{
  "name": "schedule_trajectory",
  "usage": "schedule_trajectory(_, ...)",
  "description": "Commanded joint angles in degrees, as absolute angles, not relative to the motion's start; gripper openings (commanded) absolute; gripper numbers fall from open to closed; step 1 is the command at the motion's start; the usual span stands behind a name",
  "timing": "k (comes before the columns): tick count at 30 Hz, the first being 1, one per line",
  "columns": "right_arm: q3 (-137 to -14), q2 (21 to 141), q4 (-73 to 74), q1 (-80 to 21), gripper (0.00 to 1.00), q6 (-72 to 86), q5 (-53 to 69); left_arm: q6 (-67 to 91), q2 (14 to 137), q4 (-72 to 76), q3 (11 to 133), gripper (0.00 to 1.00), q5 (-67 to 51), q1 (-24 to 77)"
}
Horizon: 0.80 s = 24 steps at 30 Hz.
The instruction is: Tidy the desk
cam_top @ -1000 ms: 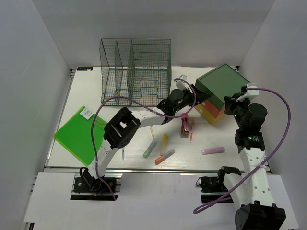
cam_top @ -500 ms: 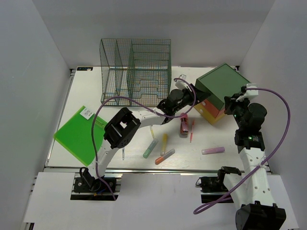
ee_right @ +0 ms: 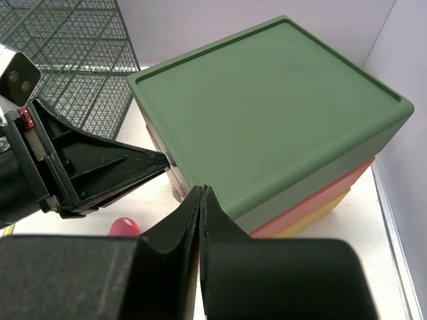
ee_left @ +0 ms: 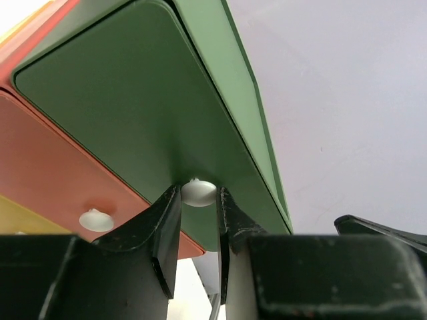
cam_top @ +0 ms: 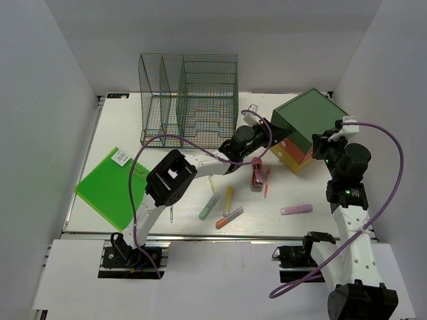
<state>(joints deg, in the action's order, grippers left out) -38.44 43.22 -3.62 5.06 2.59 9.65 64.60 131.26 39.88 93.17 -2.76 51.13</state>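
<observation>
**Top view.** The desk (cam_top: 127,127), a white tabletop, spreads out beyond my two bases. At its far edge stands a green wire-mesh rack (cam_top: 189,100), and at far right a drawer box (cam_top: 308,127) with a green top. My left arm reaches across the desk, with the left pincer (cam_top: 275,137) at the front face of the box. My right pincer (cam_top: 320,147) sits close to the box's near right side. A green folder (cam_top: 110,185) lies flat at the left. Several markers (cam_top: 228,199) lie scattered near the middle of the desk.

**Left wrist view.** My left pincer (ee_left: 198,195) grasps the white knob (ee_left: 199,191) of the green top drawer (ee_left: 133,100), with one finger touching each side of it. Beneath it is an orange-red drawer (ee_left: 47,160) (its own knob is untouched).

**Right wrist view.** My right pincer (ee_right: 201,200) is clenched, its fingers pressed together with nothing between them. It points toward the near edge of the box's green top. My left pincer (ee_right: 143,163) shows at the left, its tips against the front of the box, and the rack stands behind it. I cannot tell whether my right fingers touch the box.
</observation>
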Motion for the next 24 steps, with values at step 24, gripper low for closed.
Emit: schedule_trajectory(24,-37.2,44.5,-7.3,4.7,0.02,0.9,8.5,61.5,115.2,42.3,75.2,0.16,0.9,50.7)
